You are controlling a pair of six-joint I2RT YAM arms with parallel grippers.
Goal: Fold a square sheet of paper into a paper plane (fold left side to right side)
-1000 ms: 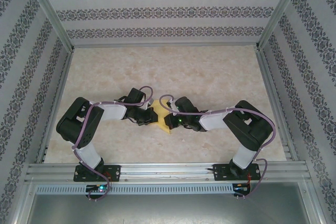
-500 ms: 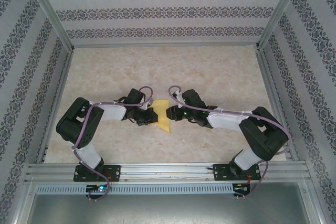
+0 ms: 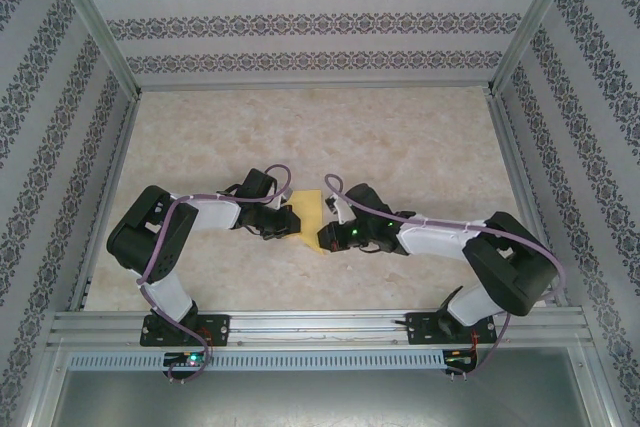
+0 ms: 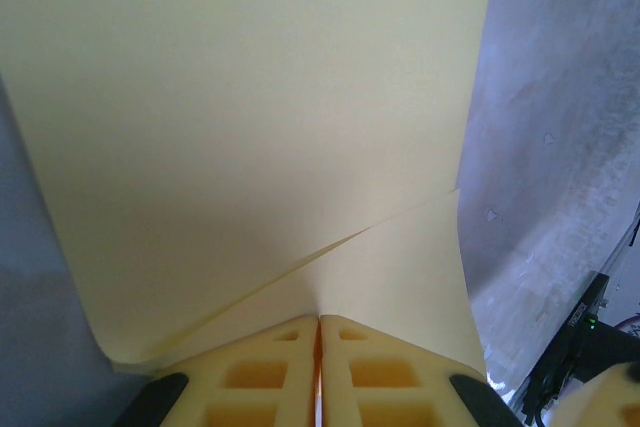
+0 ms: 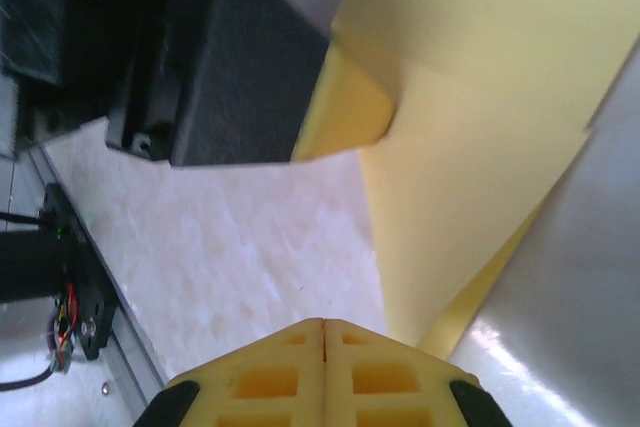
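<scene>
sheet condition: the square sheet of paper (image 3: 313, 213) is not lying flat. one edge is caught at the tips of the left gripper (image 4: 320, 329), and the rest runs away from that gripper over the table (image 3: 420, 147). from the left wrist view, the left gripper's fingers are pressed together with the paper's edge nipped in the seam between them. two layers part from that point, an upper leaf over a lower one, so a fold is partly formed but not pressed down. i judge the pinch is there to anchor and lift that side so it can be carried over.

right gripper (image 5: 323, 332): it sits directly opposite the left gripper, across the sheet from it and low to the table. its fingers are closed tight against each other with nothing seen between them. the paper's edge passes just beside the tips, and i cannot tell whether they touch it. closed fingers make a blunt pusher, which i judge suits pressing or steadying rather than gripping.

stage: the left-to-right fold appears under way, with the crease not yet set. the next move calls for lining up the edges before any flattening, since thin paper will skew or buckle if the anchor slips. risk noted: the right gripper works very near the left gripper, so a knock or a torn corner is possible.
</scene>
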